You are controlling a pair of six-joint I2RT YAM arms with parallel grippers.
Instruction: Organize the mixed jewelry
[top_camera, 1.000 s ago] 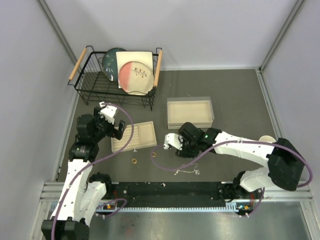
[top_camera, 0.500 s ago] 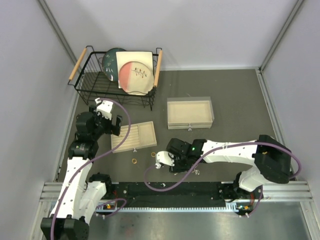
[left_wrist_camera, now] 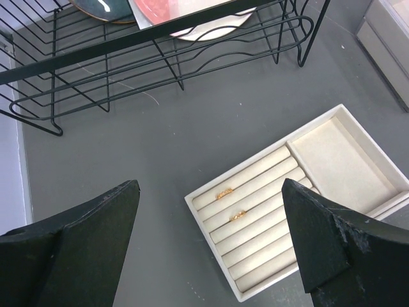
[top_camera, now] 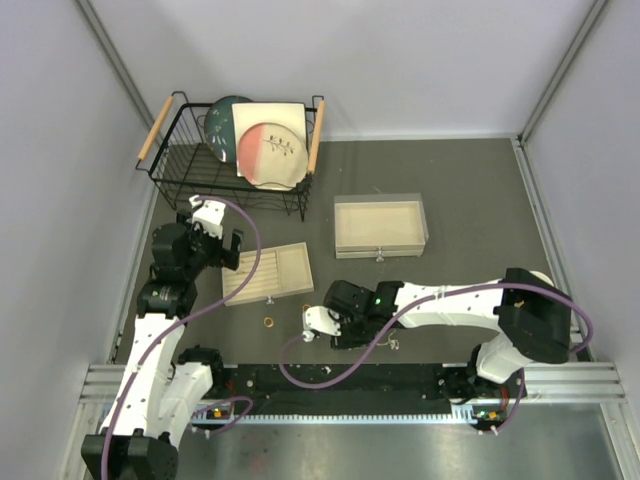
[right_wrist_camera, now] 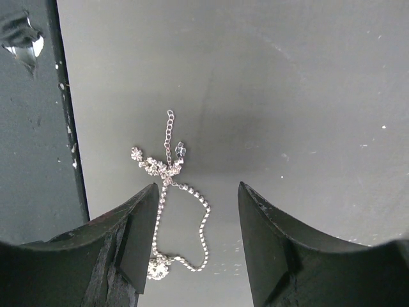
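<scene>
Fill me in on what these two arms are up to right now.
They are sorting jewelry. The right gripper is open, low over a silver chain lying on the table near its near edge, not yet gripping it. The left gripper hovers open and empty above the ring tray, which already holds two gold rings in its slots. Another gold ring lies loose on the table.

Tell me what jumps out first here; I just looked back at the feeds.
A glittering silver chain lies tangled on the dark table near its front edge, beneath the open right jaws. Two gold rings sit in the ring tray left of centre.
</scene>
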